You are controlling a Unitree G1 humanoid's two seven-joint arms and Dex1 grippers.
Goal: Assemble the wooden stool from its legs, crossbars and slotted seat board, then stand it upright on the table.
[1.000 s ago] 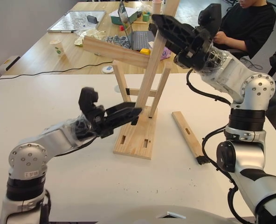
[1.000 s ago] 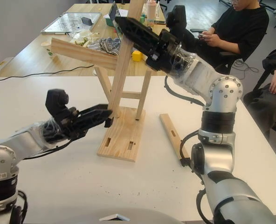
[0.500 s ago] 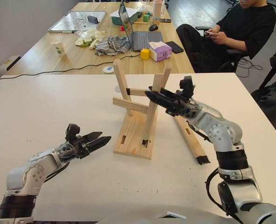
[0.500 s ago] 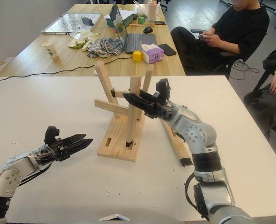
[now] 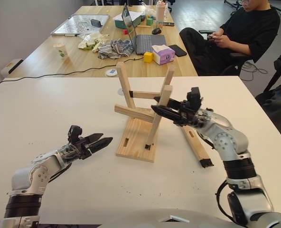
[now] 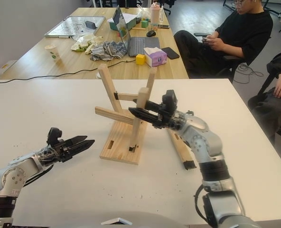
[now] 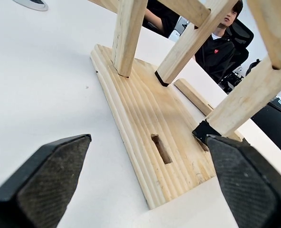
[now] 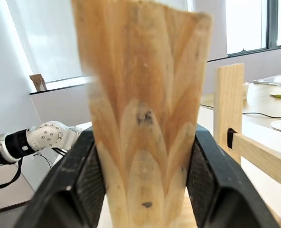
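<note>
- Black-fingered right gripper (image 5: 158,109) is clamped on the near leg (image 5: 152,129) close to its top. The right wrist view shows its pads (image 8: 90,183) pressed against both faces of the wood.
- Left gripper (image 5: 103,140) hovers low over the table (image 5: 60,109), jaws spread and empty, a little apart from the seat board (image 5: 133,140).
- A second ago the right arm held that leg high above the board, and the left gripper was raised at the leg's lower end. Now the leg has come down with its foot at a slot, and the left gripper has drawn back.
- By my reading, the third leg is going in. One slot (image 7: 160,148) is still empty and a loose slotted piece (image 5: 193,145) lies on the table just beside the board, so much is left to do.
- I cannot tell whether the leg's dark-tipped foot is fully seated, nor how the slanted crossbar (image 5: 131,113) meets the back leg (image 5: 125,85).
</note>
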